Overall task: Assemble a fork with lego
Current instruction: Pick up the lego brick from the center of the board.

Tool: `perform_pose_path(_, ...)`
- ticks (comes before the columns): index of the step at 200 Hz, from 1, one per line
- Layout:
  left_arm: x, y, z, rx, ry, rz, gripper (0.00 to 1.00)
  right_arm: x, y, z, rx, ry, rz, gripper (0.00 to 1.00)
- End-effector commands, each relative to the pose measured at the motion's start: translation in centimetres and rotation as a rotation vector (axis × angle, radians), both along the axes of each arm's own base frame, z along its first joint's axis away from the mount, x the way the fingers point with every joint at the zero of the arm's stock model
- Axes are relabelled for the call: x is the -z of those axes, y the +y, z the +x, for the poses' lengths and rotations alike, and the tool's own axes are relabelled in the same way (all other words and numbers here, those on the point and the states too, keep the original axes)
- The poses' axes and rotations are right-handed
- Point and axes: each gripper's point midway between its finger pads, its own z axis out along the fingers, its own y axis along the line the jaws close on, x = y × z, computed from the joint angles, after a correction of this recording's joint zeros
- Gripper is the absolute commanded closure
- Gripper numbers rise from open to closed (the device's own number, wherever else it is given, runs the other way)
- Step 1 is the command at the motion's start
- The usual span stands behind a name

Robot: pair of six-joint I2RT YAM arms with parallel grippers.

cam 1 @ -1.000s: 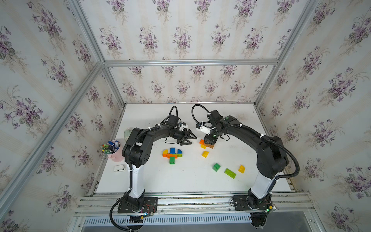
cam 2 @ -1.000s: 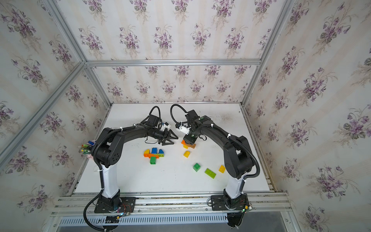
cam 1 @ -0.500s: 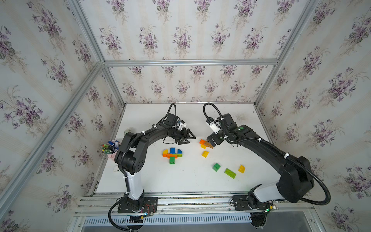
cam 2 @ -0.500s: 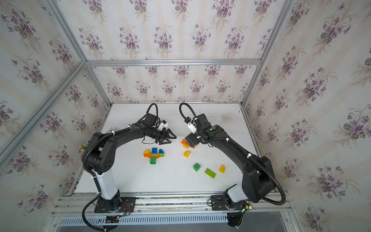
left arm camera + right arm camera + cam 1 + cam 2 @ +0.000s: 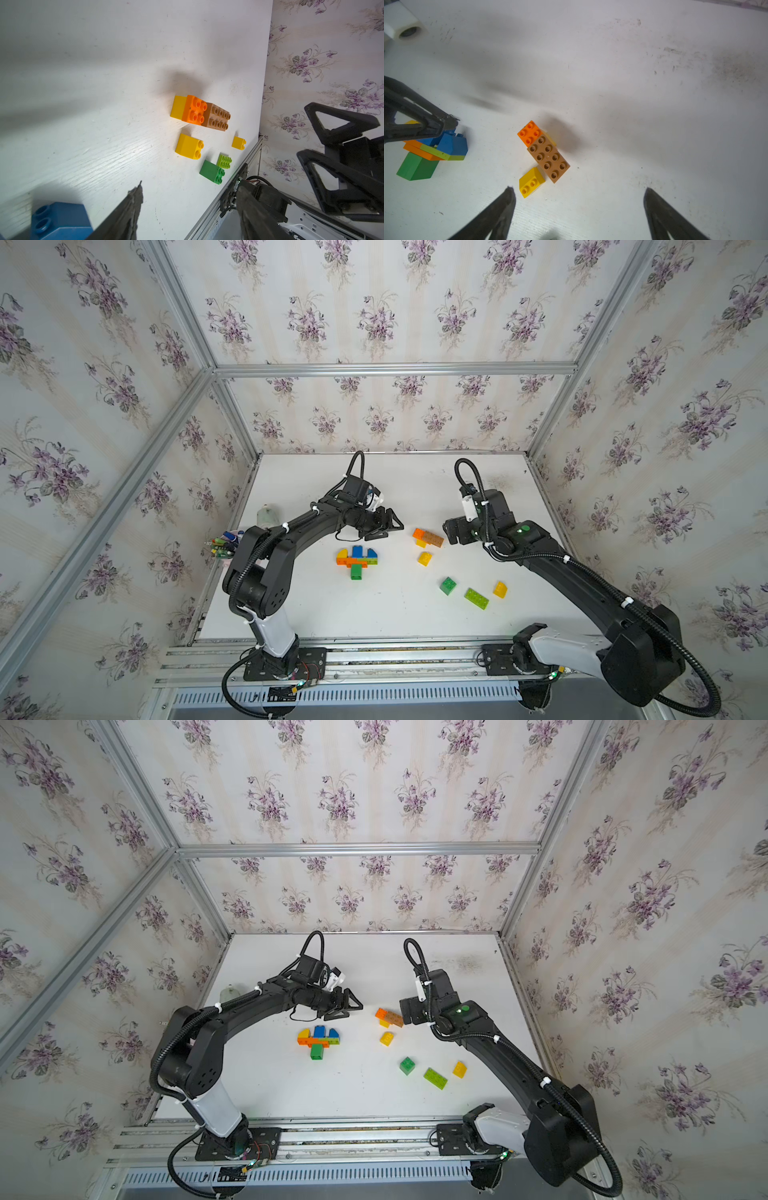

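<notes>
We find the fork part-built. The assembled head (image 5: 356,560) lies flat near the middle of the table (image 5: 316,614): a yellow, a blue and a second blue brick as prongs on the far side, an orange and a lime brick as the crossbar, and a dark green brick as the start of the handle on the near side. We count six bricks in it as far as the top views allow.

To its right stands a second small cluster (image 5: 428,537): one orange brick and one brown brick joined end to end on top of a yellow one. Loose pieces number four: one yellow brick (image 5: 424,558) just near of that cluster, then a dark green brick (image 5: 447,585), a lime brick (image 5: 476,598) and another yellow brick (image 5: 500,589) nearer and further right.

The left gripper (image 5: 384,524) hangs just far of the head, its jaws spread and holding nothing. The right gripper (image 5: 577,207) hovers just right of the orange-brown cluster, jaws spread wide and empty; the right wrist view shows the cluster lying clear ahead of its fingertips (image 5: 508,197).

In our judgement the step in hand is the handle. The next move calls for one gripper to take a handle piece, most likely the loose lime brick, while the other steadies the head, and to press it squarely onto the green stub.
</notes>
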Motion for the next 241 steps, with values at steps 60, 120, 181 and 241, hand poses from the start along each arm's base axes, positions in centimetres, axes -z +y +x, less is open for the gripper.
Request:
perform_pose_path(60, 0.4, 0.1, 0.4, 0.012, -0.042, 0.043, 0.27, 5.2, -3.3, -6.4, 0.448, 0.407, 0.134, 0.11)
perform_pose_path(120, 1.4, -0.6, 0.3, 0.052, -0.037, 0.042, 0.27, 8.4, -5.5, -10.7, 0.629, 0.526, 0.139, 0.09)
perform_pose_path(181, 2.0, -1.2, 0.1, 0.089, -0.021, 0.019, 0.28, 12.2, -6.5, -13.8, 0.715, 0.615, 0.08, 0.09)
perform_pose_path(241, 2.3, -1.5, 0.2, 0.096, -0.012, 0.004, 0.28, 14.5, -5.7, -14.4, 0.725, 0.65, 0.094, 0.11)
